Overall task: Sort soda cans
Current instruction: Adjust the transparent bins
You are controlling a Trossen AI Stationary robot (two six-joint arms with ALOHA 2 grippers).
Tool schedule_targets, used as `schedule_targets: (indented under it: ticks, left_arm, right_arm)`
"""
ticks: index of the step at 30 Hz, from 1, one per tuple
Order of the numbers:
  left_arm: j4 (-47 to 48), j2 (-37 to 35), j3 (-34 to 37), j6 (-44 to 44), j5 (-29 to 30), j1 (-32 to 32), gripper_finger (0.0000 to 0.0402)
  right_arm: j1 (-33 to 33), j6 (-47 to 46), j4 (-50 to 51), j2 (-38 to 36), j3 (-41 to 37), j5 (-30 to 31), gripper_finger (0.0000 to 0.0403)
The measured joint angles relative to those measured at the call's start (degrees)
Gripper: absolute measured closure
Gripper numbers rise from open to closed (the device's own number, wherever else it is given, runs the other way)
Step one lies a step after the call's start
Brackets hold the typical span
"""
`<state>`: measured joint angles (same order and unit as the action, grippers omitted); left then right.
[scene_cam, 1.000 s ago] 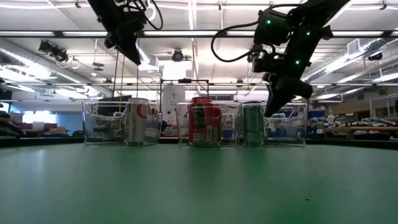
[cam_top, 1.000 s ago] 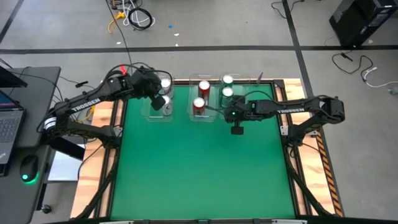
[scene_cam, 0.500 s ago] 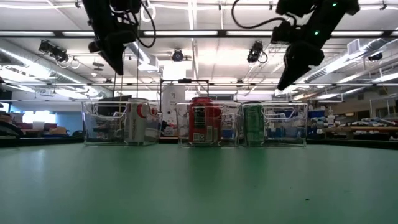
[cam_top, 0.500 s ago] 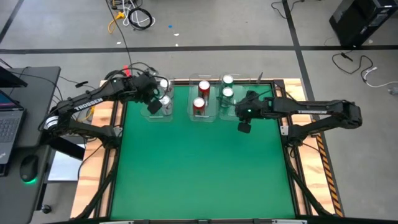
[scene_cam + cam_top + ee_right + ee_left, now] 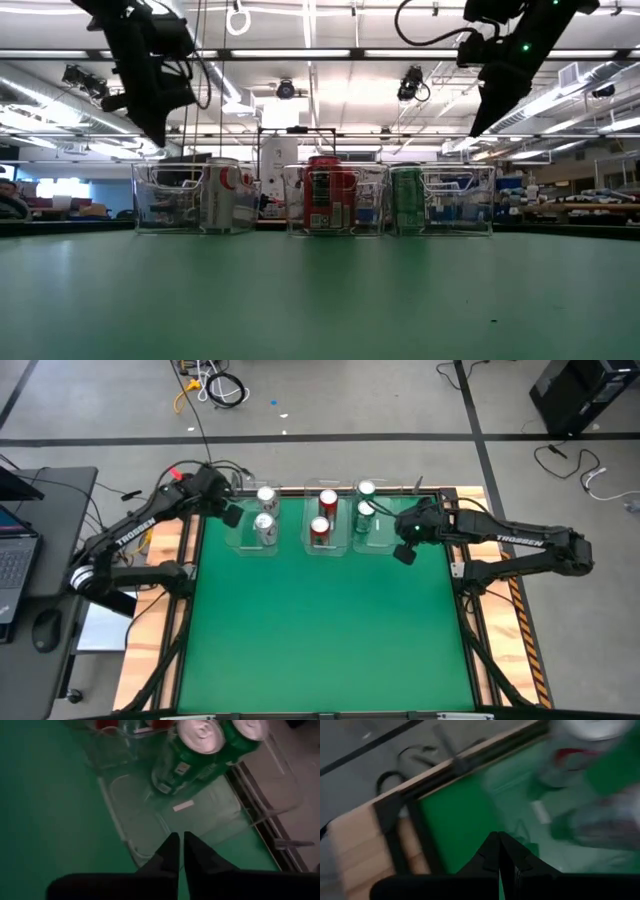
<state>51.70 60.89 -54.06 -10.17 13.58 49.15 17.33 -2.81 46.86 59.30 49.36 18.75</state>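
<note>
- Now the soda cans [image 5: 322, 518] are seen paired by colour in three clear trays [image 5: 378, 538] at the desk's [image 5: 320, 630] far edge
- Both the left gripper [image 5: 232, 516] and right gripper [image 5: 404, 553] are held aloft, fingers clenched on nothing

shiny metal soda cans [image 5: 322, 517], clear glossy plastic trays [image 5: 458, 200], matt green table [image 5: 320, 630], wooden edge [image 5: 168, 622]
</note>
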Motion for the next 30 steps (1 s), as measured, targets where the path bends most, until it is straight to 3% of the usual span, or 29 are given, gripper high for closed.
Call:
schedule_targets:
  ticks: [3,8,17,24,30]
  left_arm:
    - [0.1,0.2,1.1,-0.5,1.0,4.0,0.0401]
    - [-4.7,0.8,4.7,0.6,-8.0,7.7,0.0401]
    - [-13.7,1.4,12.1,0.9,-12.0,9.5,0.0401]
    - [-19.7,1.4,18.1,0.9,-16.0,9.9,0.0401]
    - [-25.7,1.4,21.9,1.1,-18.3,9.7,0.0401]
  right_arm:
    - [1.5,-3.9,0.5,0.4,0.0,0.9,0.0394]
    - [6.6,-10.7,3.2,2.5,-1.1,1.4,0.04]
    - [16.3,-16.4,-9.0,2.4,-10.6,0.6,0.0402]
    - [20.0,-15.2,-21.8,2.2,-17.0,-4.3,0.0402]
    - [20.3,-12.8,-24.6,2.2,-17.6,-5.4,0.0403]
